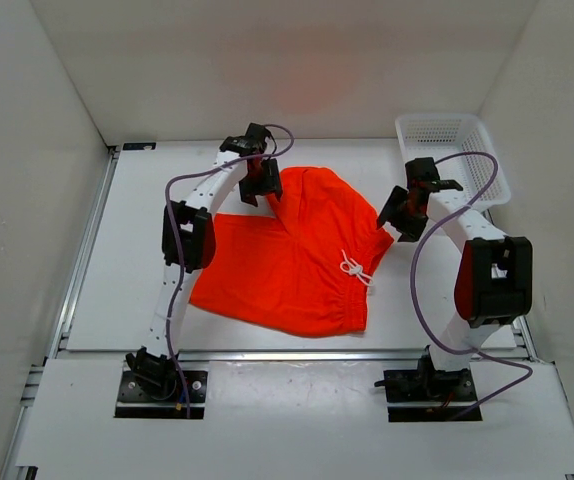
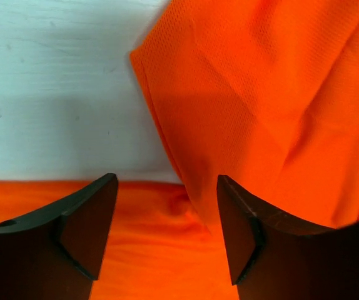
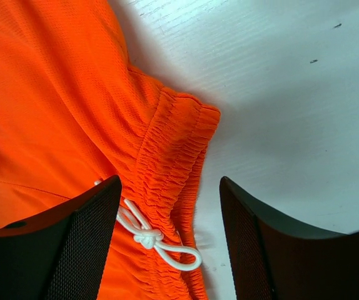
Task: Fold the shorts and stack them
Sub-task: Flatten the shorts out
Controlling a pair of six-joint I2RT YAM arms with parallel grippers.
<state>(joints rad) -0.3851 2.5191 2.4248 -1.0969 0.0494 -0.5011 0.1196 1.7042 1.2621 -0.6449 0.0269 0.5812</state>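
The orange-red shorts [image 1: 297, 255] lie spread on the white table, waistband toward the right with a white drawstring [image 1: 354, 268]. One leg points to the far side, the other to the left. My left gripper [image 1: 263, 183] is open above the far leg's left edge, near the crotch; in the left wrist view that edge [image 2: 167, 137] runs between my open fingers. My right gripper [image 1: 397, 213] is open over the waistband's far corner [image 3: 192, 125]; the drawstring knot [image 3: 147, 236] lies between its fingers. Neither gripper holds anything.
A white plastic mesh basket [image 1: 454, 155] stands at the far right corner of the table. White walls enclose the table on three sides. Purple cables loop off both arms.
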